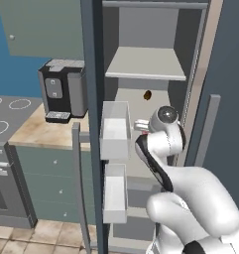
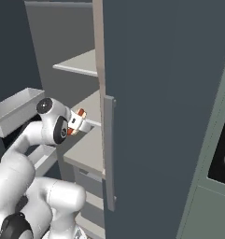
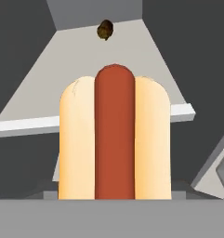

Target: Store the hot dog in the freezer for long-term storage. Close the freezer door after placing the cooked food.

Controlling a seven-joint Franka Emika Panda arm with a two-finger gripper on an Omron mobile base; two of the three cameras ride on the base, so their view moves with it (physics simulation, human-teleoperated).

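The hot dog [image 3: 114,139], a red sausage in a tan bun, is held in my gripper [image 2: 76,120], which is shut on it. It hangs just in front of the freezer's [image 1: 146,30] open left compartment, a little above the front edge of a pale grey middle shelf [image 3: 85,88]. In the left base view my gripper [image 1: 141,125] sits beside the white bins [image 1: 115,129] of the freezer door [image 1: 93,74], which stands swung wide open. The fingertips are hidden behind the bun in the hand view.
A small brown lump [image 3: 105,29] lies at the back of the middle shelf. The plain right door [image 2: 165,93] is closed, its bar handle [image 2: 109,154] close to my arm. A black coffee machine [image 1: 64,89] stands on the counter [image 1: 36,131] left of the open door.
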